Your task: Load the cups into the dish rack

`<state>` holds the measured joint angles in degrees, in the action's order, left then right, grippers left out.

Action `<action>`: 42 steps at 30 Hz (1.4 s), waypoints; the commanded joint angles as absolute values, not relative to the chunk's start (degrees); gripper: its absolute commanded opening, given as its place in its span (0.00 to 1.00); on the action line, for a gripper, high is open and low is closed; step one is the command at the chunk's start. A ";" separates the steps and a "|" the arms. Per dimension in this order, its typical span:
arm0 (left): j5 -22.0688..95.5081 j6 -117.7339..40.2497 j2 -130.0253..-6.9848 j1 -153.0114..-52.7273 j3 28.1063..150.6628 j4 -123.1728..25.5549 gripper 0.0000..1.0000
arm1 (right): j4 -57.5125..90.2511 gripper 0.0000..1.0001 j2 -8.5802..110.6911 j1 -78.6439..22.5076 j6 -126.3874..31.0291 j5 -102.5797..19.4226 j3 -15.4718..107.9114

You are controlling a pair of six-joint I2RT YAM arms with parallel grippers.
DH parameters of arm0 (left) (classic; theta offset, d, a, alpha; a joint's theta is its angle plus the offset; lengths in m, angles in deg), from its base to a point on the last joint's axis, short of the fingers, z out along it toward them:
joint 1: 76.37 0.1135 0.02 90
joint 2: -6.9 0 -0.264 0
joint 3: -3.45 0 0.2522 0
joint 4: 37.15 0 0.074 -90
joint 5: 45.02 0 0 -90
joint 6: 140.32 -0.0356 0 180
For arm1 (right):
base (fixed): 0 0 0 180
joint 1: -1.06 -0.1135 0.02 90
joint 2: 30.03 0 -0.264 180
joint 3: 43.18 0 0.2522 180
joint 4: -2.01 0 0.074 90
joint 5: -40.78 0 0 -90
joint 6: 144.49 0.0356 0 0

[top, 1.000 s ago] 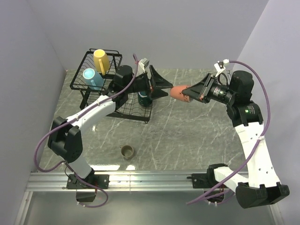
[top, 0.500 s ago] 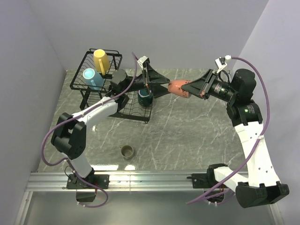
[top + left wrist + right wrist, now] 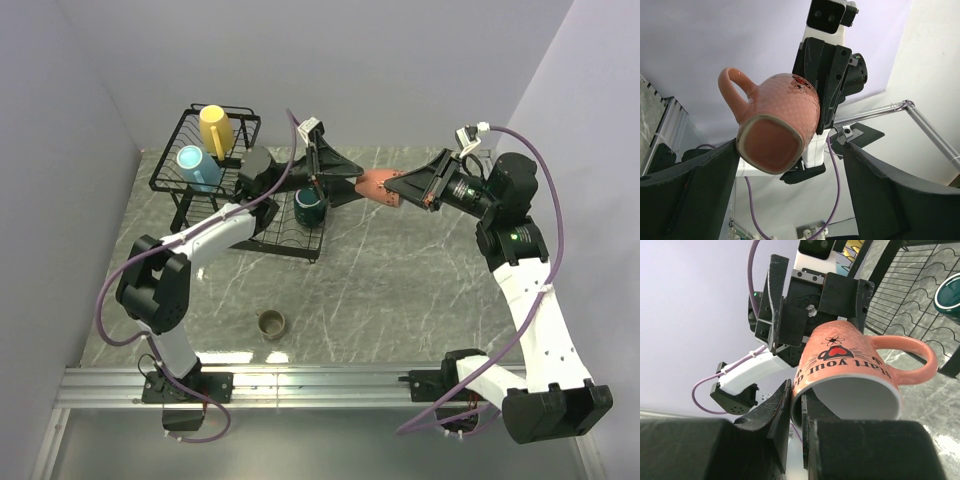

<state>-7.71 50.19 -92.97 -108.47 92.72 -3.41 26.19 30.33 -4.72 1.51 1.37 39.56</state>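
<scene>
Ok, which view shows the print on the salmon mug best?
The right wrist view: the salmon mug fills the frame, print, white inside and handle clear, the right gripper pinching its rim. The left wrist view shows its base and handle, between the jaws of the open left gripper. The top view shows a small orange shape.

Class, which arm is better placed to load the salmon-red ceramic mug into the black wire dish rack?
Left: the open left gripper flanks the mug beside the rack; the right gripper, gripping its rim, sits farther off.
</scene>
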 commanded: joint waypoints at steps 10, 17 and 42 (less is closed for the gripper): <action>-9.25 52.24 -94.61 -110.21 97.02 2.96 0.74 | 20.26 0.00 28.33 -4.57 1.58 2.37 38.09; -8.81 53.30 -95.75 -110.38 98.07 4.10 0.74 | 20.96 0.00 27.90 -4.83 0.70 2.64 37.03; -6.70 54.97 -97.43 -111.17 99.13 5.25 0.43 | 22.02 0.00 25.61 -6.59 -1.93 3.60 33.17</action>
<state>-9.19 53.99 -97.98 -110.30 95.36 -0.83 22.15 26.90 -5.23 -1.46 0.38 34.27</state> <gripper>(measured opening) 0.609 0.166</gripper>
